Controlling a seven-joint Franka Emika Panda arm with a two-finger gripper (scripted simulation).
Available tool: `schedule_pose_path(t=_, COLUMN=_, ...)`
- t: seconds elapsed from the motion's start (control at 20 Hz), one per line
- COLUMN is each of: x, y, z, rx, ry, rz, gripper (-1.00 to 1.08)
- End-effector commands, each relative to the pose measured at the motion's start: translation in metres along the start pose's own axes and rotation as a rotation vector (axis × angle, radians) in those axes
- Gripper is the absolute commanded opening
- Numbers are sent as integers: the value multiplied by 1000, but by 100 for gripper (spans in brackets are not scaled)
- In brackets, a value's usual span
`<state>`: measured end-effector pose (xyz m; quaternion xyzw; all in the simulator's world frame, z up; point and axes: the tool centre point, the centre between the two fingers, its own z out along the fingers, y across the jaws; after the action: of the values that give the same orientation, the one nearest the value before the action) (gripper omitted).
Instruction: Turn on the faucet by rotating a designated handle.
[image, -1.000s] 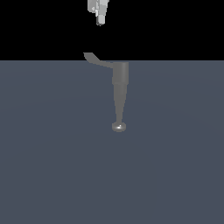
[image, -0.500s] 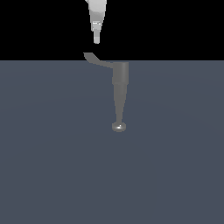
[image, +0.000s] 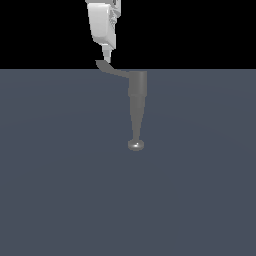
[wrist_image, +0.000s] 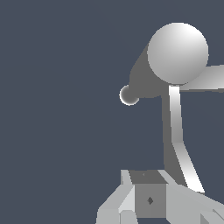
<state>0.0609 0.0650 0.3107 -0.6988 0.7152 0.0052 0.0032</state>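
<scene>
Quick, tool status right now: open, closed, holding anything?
Tool: fingers look together, holding nothing; its tip sits just above the handle end, contact cannot be told.

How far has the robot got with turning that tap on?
Done: the gripper is down at the bent tip of the handle, which juts to the exterior view's left from the faucet. In hand: lining up on that tip; actual contact cannot be told. Left: pushing the handle round, which does not look started.

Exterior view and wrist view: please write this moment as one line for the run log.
stage: approach | gripper: just above handle tip, contact unclear, jaw state unclear | faucet: handle juts toward the exterior view's left | turning: not visible
</scene>
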Motion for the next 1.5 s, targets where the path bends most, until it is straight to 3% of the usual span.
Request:
schedule_pose_path(t=0.0, x=-2, y=-4, z=5, rx=2, ry=6, rz=27, gripper=-100)
schedule_pose_path(t=0.55, x=-5, y=-8, z=12, rx=3, ry=12, rz=53, gripper=-100)
schedule_pose_path(t=1.45, x=-6, y=42, z=12, rx=3, ry=12, rz=53, gripper=-100)
